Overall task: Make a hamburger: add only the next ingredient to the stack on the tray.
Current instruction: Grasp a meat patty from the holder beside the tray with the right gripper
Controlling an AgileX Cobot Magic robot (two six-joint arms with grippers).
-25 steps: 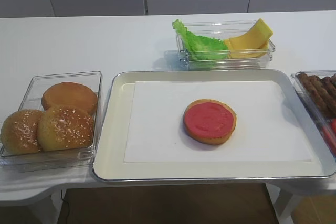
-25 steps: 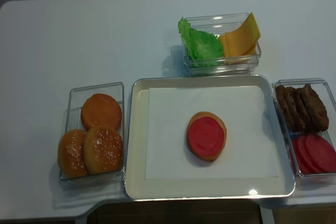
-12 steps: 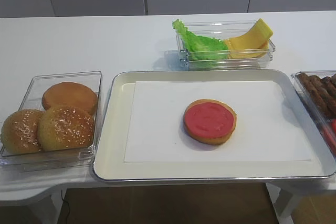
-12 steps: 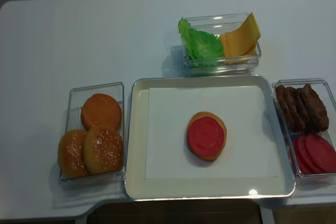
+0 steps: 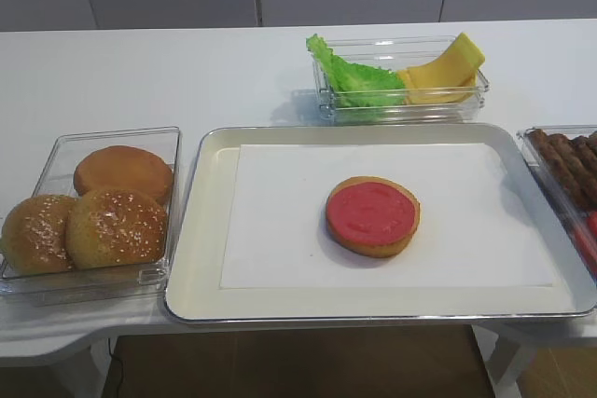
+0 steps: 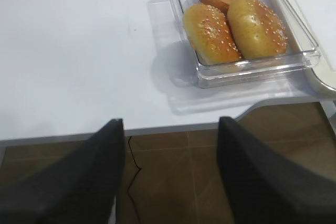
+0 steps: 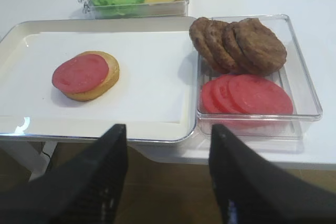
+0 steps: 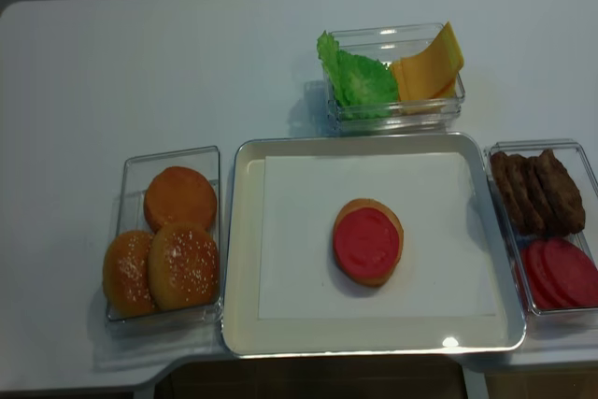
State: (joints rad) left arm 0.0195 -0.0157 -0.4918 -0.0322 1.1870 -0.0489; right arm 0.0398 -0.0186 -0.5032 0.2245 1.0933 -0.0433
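Exterior high view: big cream tray point(image 5: 191, 267) w/ silver rim in the middle of white table point(image 5: 140, 72), white paper sheet point(image 5: 280, 230) inside. On the paper, near the middle: the stack point(image 5: 372, 215), a tan bun half w/ flat pink-red disc on top.

Left of tray, touching its rim: clear bin point(image 5: 56, 151) w/ three buns point(image 5: 117, 226), two w/ sesame seeds in front, one plain at the back.

Behind tray: clear bin at the back point(image 5: 401, 111) w/ green lettuce point(image 5: 359, 76) on left side & yellow cheese slices point(image 5: 443, 70) on right side, cheese leaning up over the wall.

Right of tray, just beside rim: right bin point(image 7: 302, 85), best seen in right wrist view. Holds meat patties point(image 7: 239, 43) at far end, dark brown, four or so, leaning on each other in a row. Near end: red slices point(image 7: 247, 95), overlapped flat.

Right gripper point(image 7: 167, 179): two dark fingers point(image 7: 102, 182) about half open, nothing between, well above table height in front of table edge, near the tray corner & the right bin.

Left gripper point(image 6: 167, 177): fingers part open too, nothing held, hanging past table edge, near side of the bun bin.
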